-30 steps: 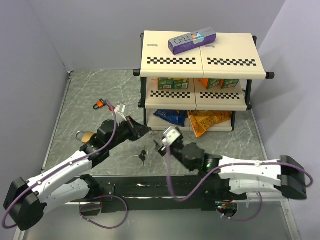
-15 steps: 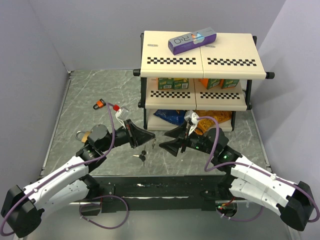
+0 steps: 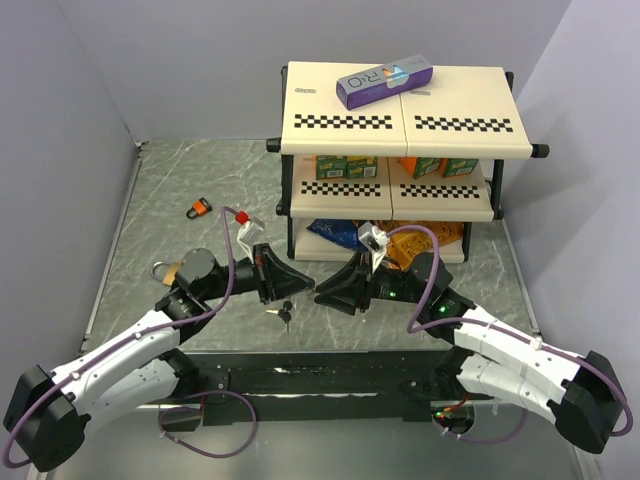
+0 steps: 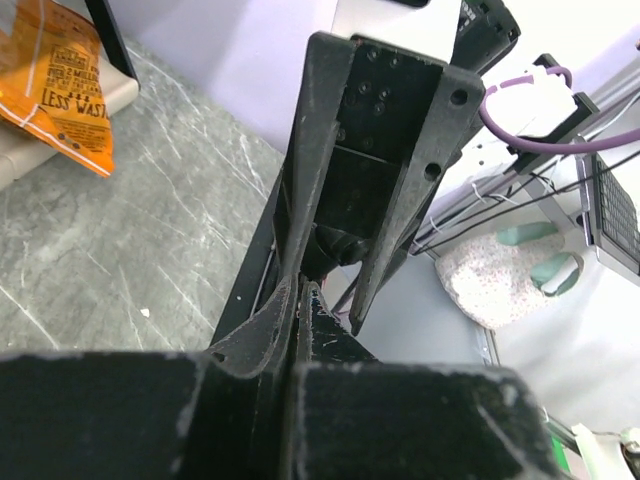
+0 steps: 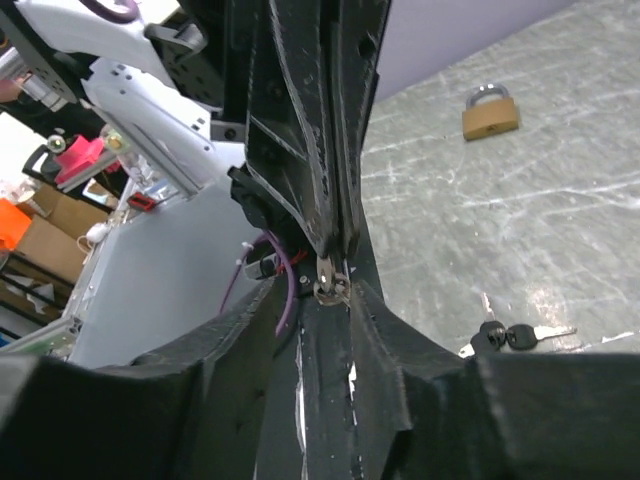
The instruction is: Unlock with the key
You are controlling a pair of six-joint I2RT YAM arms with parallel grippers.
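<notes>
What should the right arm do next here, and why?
Probably close the right gripper gently. The left gripper is shut on what looks like a small silver key and meets the right one tip to tip. The right one's jaws stand open on either side of the key. Closing them would likely secure it for a handover.

Top camera looks down on the whole grey marbled tabletop point(image 3: 200, 190). Wrist cameras sit low, facing each other.
</notes>
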